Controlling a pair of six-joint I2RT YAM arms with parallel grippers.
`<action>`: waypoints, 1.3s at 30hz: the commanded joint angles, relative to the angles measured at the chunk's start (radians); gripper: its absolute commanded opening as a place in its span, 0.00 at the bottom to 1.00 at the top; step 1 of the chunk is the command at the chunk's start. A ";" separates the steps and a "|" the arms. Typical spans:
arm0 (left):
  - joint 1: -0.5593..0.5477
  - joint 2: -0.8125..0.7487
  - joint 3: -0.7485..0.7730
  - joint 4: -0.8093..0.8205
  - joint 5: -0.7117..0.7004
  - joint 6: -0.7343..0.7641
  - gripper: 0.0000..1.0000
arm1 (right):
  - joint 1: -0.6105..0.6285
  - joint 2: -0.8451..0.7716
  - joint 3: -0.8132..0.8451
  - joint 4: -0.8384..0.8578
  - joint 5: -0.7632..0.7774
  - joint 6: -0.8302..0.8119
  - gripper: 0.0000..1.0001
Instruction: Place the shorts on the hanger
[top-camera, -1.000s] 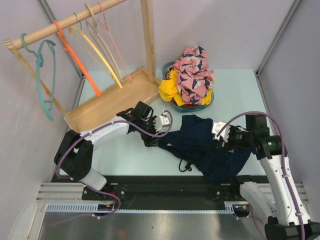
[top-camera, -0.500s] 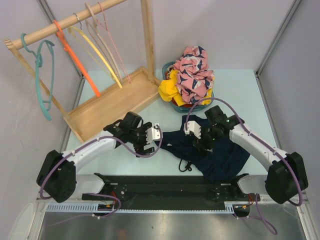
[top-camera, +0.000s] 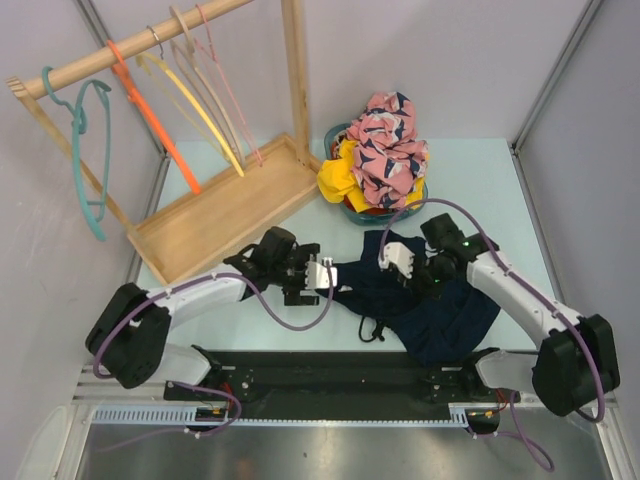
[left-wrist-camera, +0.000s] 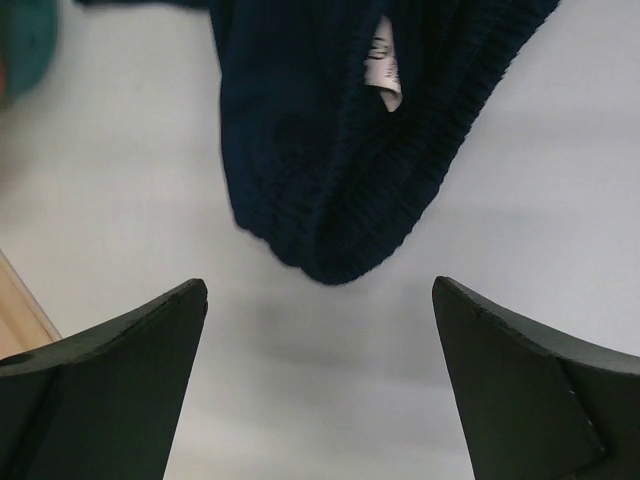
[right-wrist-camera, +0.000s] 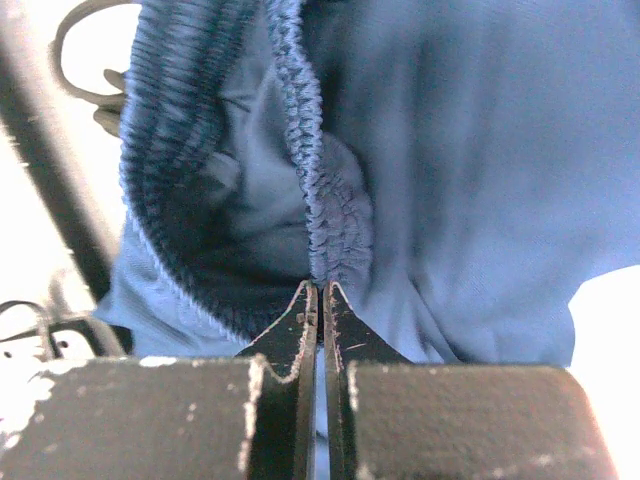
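The navy shorts (top-camera: 440, 305) lie crumpled on the table in front of the arms, drawstring at the near edge. My right gripper (top-camera: 402, 268) sits on their upper middle; in the right wrist view the gripper (right-wrist-camera: 322, 288) is shut on the ribbed waistband of the shorts (right-wrist-camera: 460, 150). My left gripper (top-camera: 322, 276) is at the shorts' left end, open. In the left wrist view the gripper (left-wrist-camera: 318, 285) has only bare table between its fingers, the rounded waistband end of the shorts (left-wrist-camera: 330, 160) just ahead. The pale-pink hanger (top-camera: 232, 95) hangs on the wooden rail.
A teal basket (top-camera: 408, 210) piled with pink floral and yellow garments stands behind the shorts. The wooden rack's tray (top-camera: 215, 215) is at the back left, with orange (top-camera: 160, 125), yellow (top-camera: 197, 105) and teal (top-camera: 85, 160) hangers on its rail. A black rail (top-camera: 330, 365) runs along the near edge.
My right arm swung in from the right and its jaws closed on the waistband. My left gripper opened wide and stayed at the shorts' left end.
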 joint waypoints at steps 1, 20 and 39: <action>-0.080 0.054 -0.022 0.122 -0.034 0.138 1.00 | -0.071 -0.089 0.005 -0.013 0.030 -0.014 0.00; -0.173 0.243 0.187 0.136 -0.078 -0.117 1.00 | -0.256 -0.286 0.005 0.098 0.167 0.153 0.00; -0.252 0.372 0.302 0.039 -0.140 -0.342 0.75 | -0.292 -0.321 -0.006 0.271 0.317 0.403 0.00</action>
